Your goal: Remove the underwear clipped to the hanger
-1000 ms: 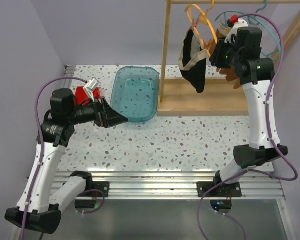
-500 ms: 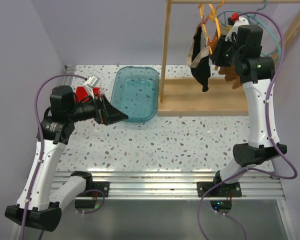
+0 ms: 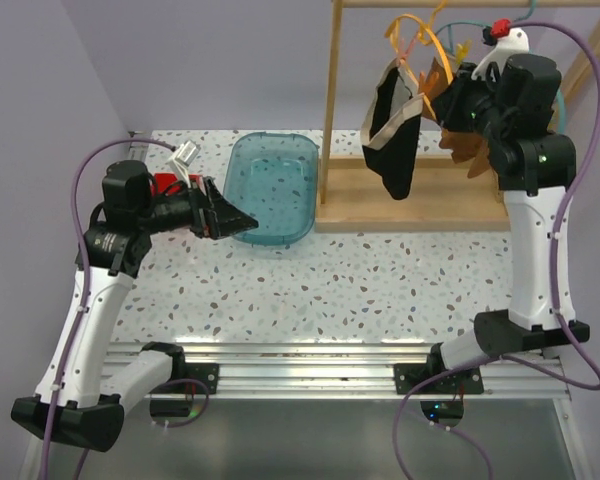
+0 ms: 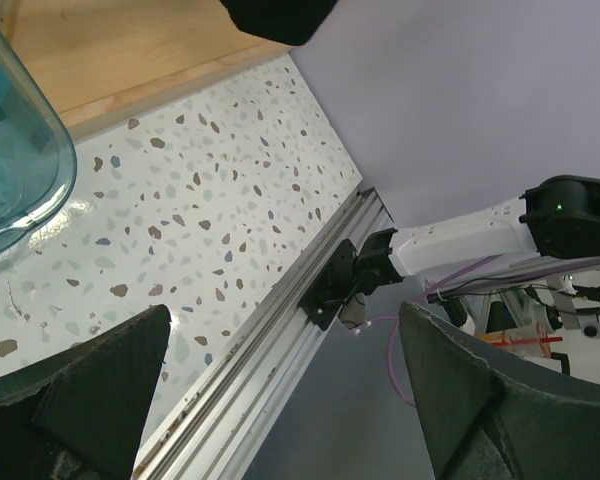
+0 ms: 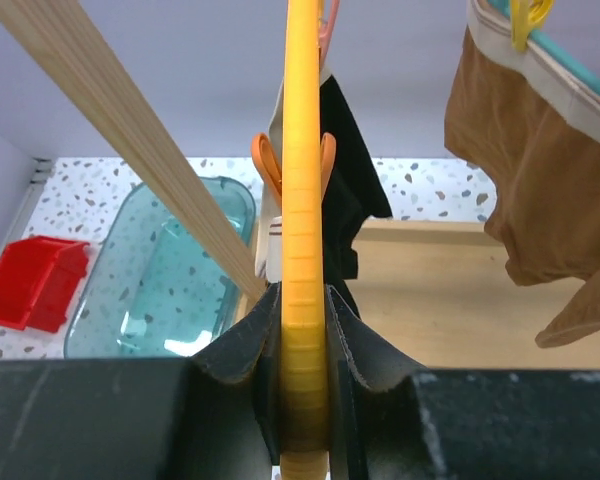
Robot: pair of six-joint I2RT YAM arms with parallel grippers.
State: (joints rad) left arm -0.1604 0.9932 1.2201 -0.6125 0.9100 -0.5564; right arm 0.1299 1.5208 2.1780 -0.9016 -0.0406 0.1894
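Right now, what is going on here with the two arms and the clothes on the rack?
The right gripper is shut on the yellow hanger on the wooden rack. The black underwear is clipped to that hanger with an orange clip, not yet removed. The rust-brown underwear hangs beside it on a teal hanger. The left gripper is open and empty, above the table near the teal bin.

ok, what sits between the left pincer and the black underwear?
In the top view, the teal tub and the rack's wooden post lie between left pincer and black underwear.
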